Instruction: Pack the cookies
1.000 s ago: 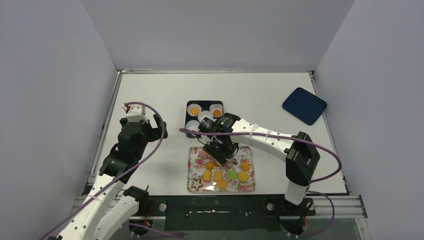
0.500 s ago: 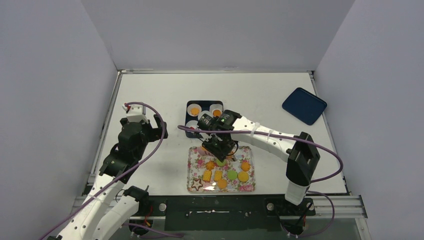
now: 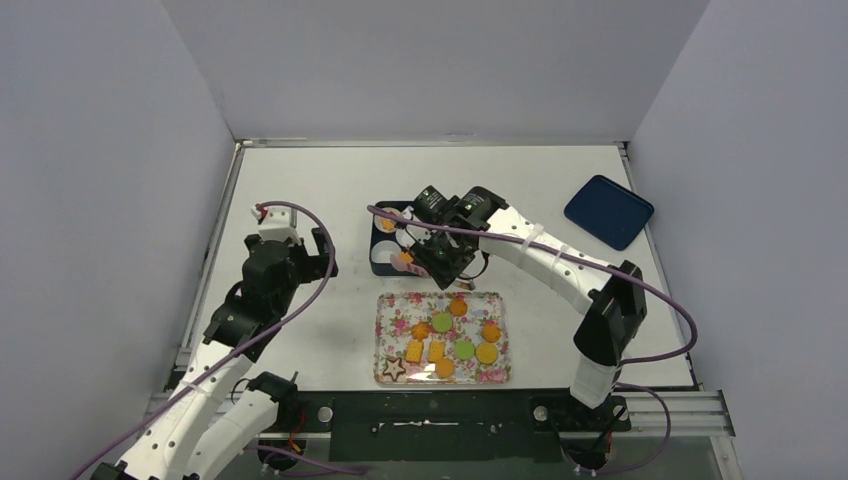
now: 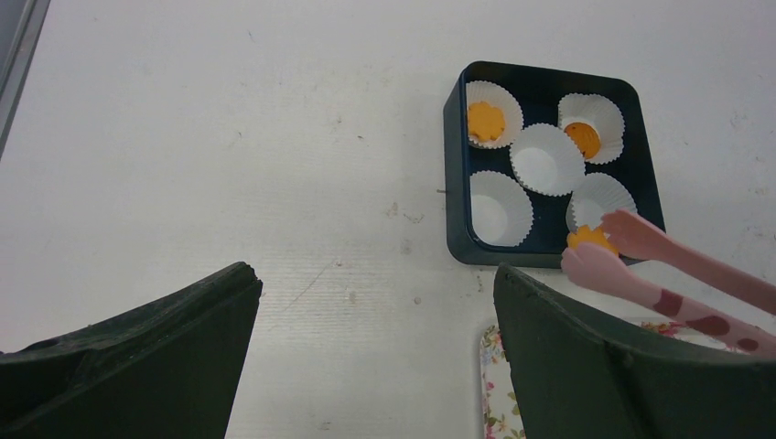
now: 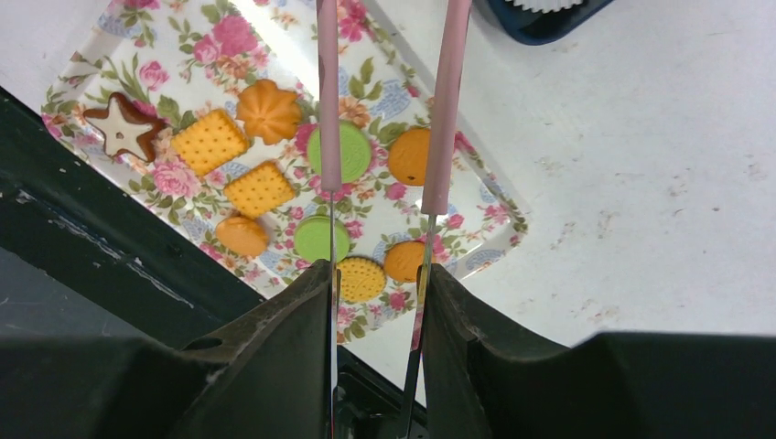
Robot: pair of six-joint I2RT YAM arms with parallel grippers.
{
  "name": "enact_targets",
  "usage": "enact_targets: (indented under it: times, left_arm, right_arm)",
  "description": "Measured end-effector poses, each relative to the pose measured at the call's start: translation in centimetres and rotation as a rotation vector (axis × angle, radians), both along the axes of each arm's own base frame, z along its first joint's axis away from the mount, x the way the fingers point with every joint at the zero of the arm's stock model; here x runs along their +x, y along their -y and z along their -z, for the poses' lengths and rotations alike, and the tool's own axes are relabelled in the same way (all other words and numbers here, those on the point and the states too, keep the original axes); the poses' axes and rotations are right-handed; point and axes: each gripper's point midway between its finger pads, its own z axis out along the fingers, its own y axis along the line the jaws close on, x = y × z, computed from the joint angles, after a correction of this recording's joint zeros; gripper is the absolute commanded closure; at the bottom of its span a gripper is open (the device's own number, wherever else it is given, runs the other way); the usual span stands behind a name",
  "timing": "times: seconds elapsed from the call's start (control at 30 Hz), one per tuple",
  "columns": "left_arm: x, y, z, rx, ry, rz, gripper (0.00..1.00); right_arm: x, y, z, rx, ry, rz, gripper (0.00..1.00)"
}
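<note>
Left wrist view: an orange cookie hangs pinched in the tips of pink tongs over the near edge of a dark blue box, at the rim of an empty white paper cup. Two of the box's five cups already hold one biscuit each, a flower-shaped cookie and a round cookie. The right claw is clamped on the tongs' handles. That hold seems meant to let slim tips, not bulky fingers, reach into the narrow cups. About ten more cookies wait on the floral tray, among them a brown star and two green rounds. The left claw hovers spread wide and empty above the white surface, well apart from the box and apparently parked out of the way.
</note>
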Motion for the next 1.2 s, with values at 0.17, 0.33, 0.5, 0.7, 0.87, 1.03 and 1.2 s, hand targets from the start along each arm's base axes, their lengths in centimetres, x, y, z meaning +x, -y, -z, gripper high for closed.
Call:
enact_targets:
  times: [0.17, 0.33, 0.5, 0.7, 0.87, 1.03, 1.2]
  left_arm:
    - [0.2, 0.0, 0.5, 0.015, -0.019, -0.001, 0.03]
    - [0.4, -0.4, 0.8, 0.022, -0.027, -0.014, 0.03]
    - [0.5, -0.4, 0.9, 0.026, -0.032, -0.013, 0.03]
    - [0.5, -0.4, 0.9, 0.027, -0.03, -0.008, 0.03]
    - [0.5, -0.3, 0.8, 0.026, -0.028, -0.006, 0.03]
    - [0.5, -0.3, 0.8, 0.025, -0.028, -0.005, 0.03]
    - [0.5, -0.2, 0.8, 0.025, -0.028, -0.003, 0.03]
  right_arm:
    - [2.2, 0.6, -0.9, 0.028, 0.021, 0.014, 0.85]
    - [4.1, 0.1, -0.8, 0.043, 0.022, 0.004, 0.85]
    - [4.9, -0.6, 1.2, 0.025, -0.024, -0.017, 0.84]
    - [5.4, -1.5, 2.6, 0.021, -0.052, -0.036, 0.84]
    - [6.1, -2.5, 2.7, 0.038, -0.052, -0.049, 0.84]
    - [6.9, -3.5, 2.7, 0.056, -0.043, -0.055, 0.82]
    - [7.0, -3.7, 3.5, 0.042, -0.061, -0.057, 0.81]
